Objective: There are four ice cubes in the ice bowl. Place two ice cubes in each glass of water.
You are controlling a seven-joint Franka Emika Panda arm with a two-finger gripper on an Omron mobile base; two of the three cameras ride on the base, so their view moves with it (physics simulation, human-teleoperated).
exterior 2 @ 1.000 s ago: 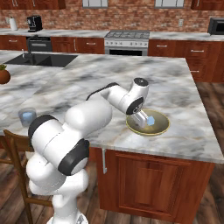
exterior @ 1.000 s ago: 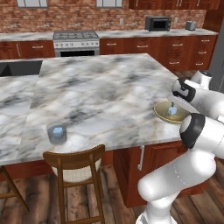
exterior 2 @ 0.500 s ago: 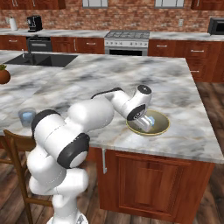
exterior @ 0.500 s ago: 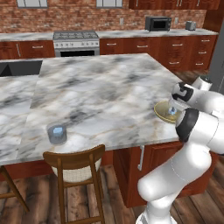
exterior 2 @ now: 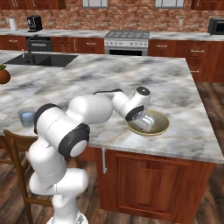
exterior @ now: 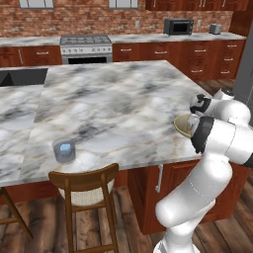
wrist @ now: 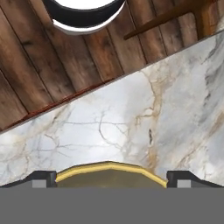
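Observation:
The ice bowl (exterior 2: 162, 125), yellowish-tan, sits near the counter's front right edge; its rim (wrist: 109, 167) runs between my fingertips (wrist: 40, 176) in the hand view. My gripper (exterior 2: 147, 123) reaches down into the bowl, open, with its fingers wide apart. The hand and forearm partly cover the ice cubes in the bowl. My arm hides most of the bowl (exterior: 182, 125) in the left base view. One glass of water (exterior: 64, 151) stands far to the left by the front edge, also seen as a glass (exterior 2: 27, 117) in the right base view. The second glass is out of view.
A wooden chair (exterior: 85, 186) stands below the counter edge in front of the glass. An orange-brown plant pot (exterior 2: 4, 75) sits at the far left. The sink (exterior 2: 38, 60) and stove (exterior: 85, 47) lie at the back. Marble counter (wrist: 131, 122) ends at wooden floor (wrist: 52, 65).
The hand has tilted and sunk into the bowl, and the forearm has swung across it. The pale blue cube that showed in the bowl a second ago is now partly covered.

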